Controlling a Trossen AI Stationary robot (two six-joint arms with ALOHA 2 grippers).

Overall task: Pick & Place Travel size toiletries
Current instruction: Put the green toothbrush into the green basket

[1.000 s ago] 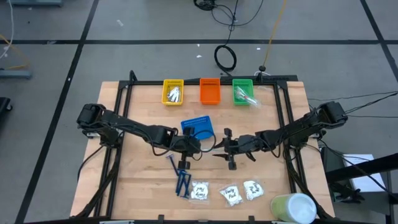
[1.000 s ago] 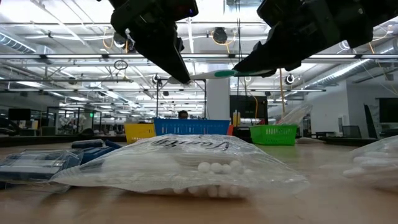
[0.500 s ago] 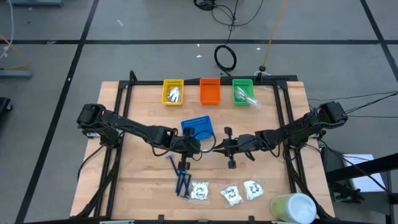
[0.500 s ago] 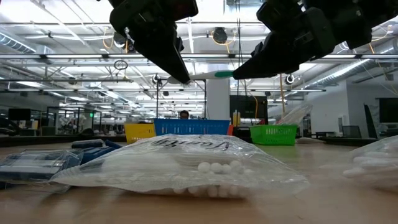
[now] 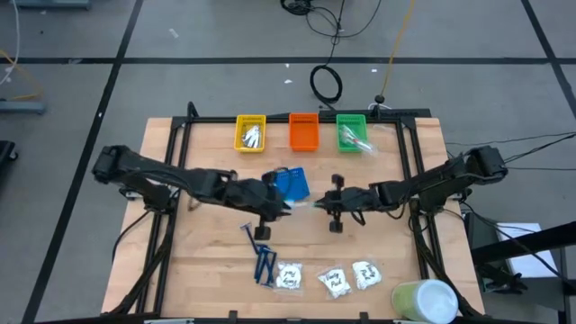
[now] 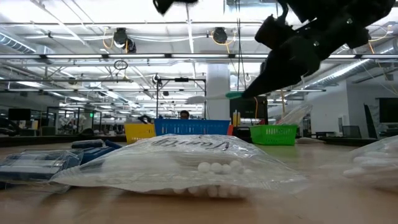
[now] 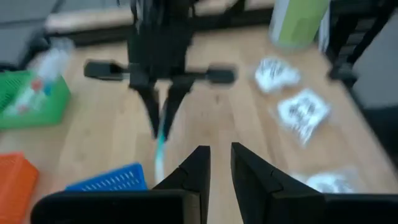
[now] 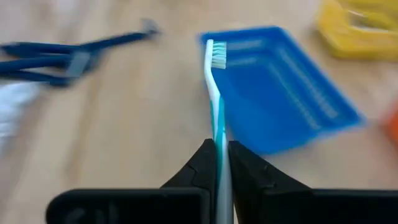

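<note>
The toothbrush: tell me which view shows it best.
The right wrist view: the toothbrush fills it, bristles to handle, pinched in the right gripper. The left wrist view shows a blurred streak, the low view a faint sliver, the high view barely a pale smear.

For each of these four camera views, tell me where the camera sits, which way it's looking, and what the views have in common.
High view: overhead, straight down; both arms, table.
Low view: tabletop height, looking level over a sachet into the room; right arm overhead.
Left wrist view: on the left arm, facing the right tool; left tool empty.
Right wrist view: on the right arm; right tool grips the toothbrush.
Shared: blue tray; toothbrush.
</note>
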